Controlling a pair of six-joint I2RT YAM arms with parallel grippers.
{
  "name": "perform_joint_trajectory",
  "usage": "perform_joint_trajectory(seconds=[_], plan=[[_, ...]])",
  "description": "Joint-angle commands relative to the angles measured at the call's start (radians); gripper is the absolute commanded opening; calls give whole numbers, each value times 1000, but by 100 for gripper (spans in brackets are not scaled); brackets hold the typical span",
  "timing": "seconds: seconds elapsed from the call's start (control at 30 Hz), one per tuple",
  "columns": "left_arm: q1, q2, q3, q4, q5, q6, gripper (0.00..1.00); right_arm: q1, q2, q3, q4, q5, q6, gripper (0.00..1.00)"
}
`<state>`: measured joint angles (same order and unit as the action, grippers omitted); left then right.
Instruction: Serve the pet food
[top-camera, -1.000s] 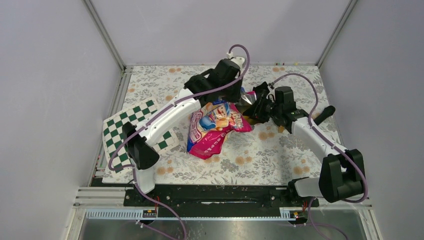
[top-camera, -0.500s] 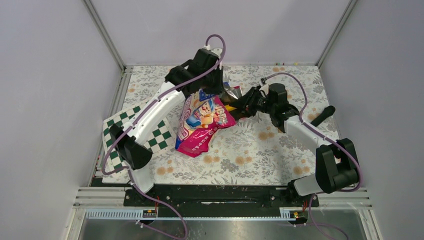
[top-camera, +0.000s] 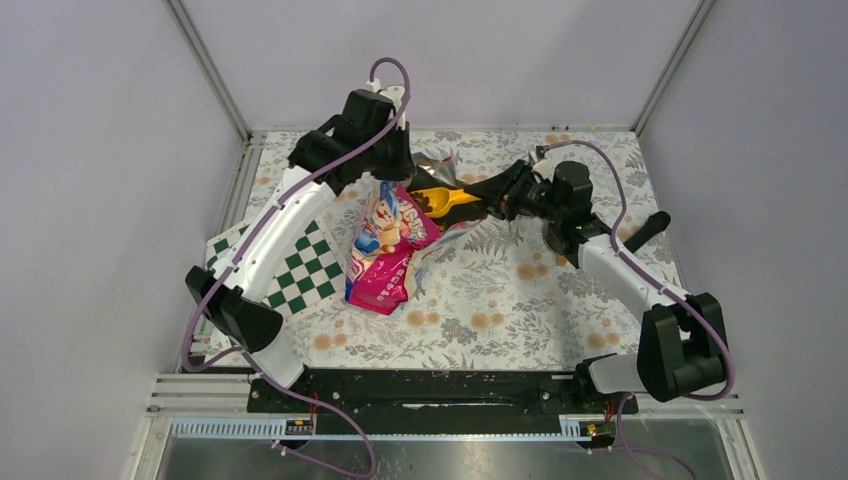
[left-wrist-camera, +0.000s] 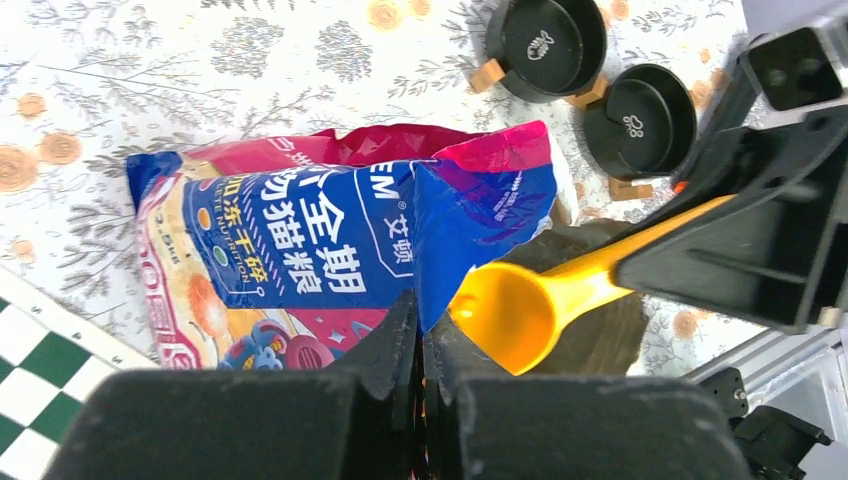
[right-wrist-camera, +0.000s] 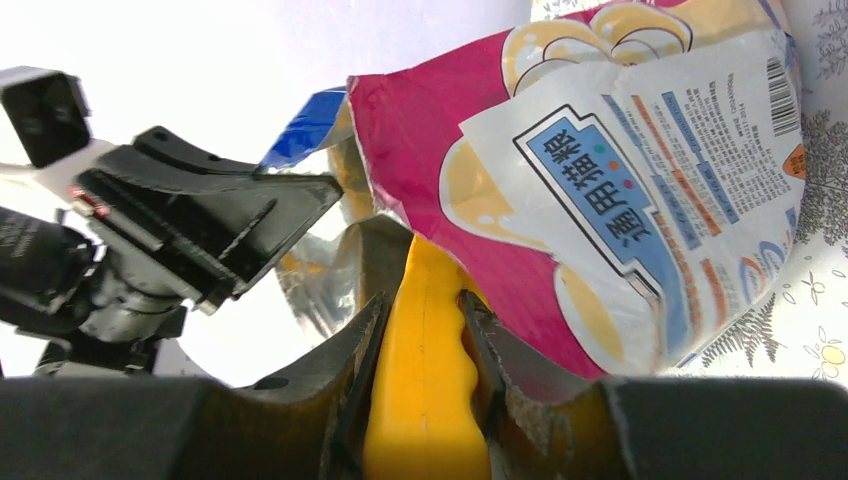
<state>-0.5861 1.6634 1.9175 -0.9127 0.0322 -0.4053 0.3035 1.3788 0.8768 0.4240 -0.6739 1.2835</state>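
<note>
From above: my left arm reaches to the far middle of the table (top-camera: 520, 300), elbow raised, and my left gripper (top-camera: 388, 183) is clenched on the top edge of the bag (top-camera: 385, 255), which hangs tilted with its lower end on the cloth beside a checkerboard (top-camera: 285, 270). My right arm stretches in from the right, and my right gripper (top-camera: 492, 196) grasps the handle of the scoop (top-camera: 440, 199) at the bag's mouth. Some dark pet food lies in the scoop's bowl. No other pet food shows in the open; any inside the bag is hidden.

Left wrist: my fingers are pinched tight on the blue-and-pink bag. The orange scoop's bowl is just right of them, against the bag's dark opening. Two black bowls (left-wrist-camera: 545, 40) stand on the cloth beyond.

Right wrist: my jaws clamp the scoop handle from both sides, pointing into the foil-lined mouth.
</note>
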Motion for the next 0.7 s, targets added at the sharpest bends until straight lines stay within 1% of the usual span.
perform_joint_trajectory(seconds=[0.0, 0.17, 0.43, 0.53, 0.67], plan=[[37, -103, -5, 142, 3, 58, 0, -31, -75, 21, 5, 8, 55, 0], [65, -133, -26, 161, 9, 72, 0, -48, -102, 35, -12, 21, 50, 0], [103, -162, -46, 175, 24, 72, 0, -60, -132, 39, 30, 33, 66, 0], [118, -172, -51, 180, 24, 71, 0, -60, -154, 54, 22, 38, 24, 0], [123, -178, -63, 192, 51, 77, 0, -58, -177, 109, -61, 42, -123, 0]])
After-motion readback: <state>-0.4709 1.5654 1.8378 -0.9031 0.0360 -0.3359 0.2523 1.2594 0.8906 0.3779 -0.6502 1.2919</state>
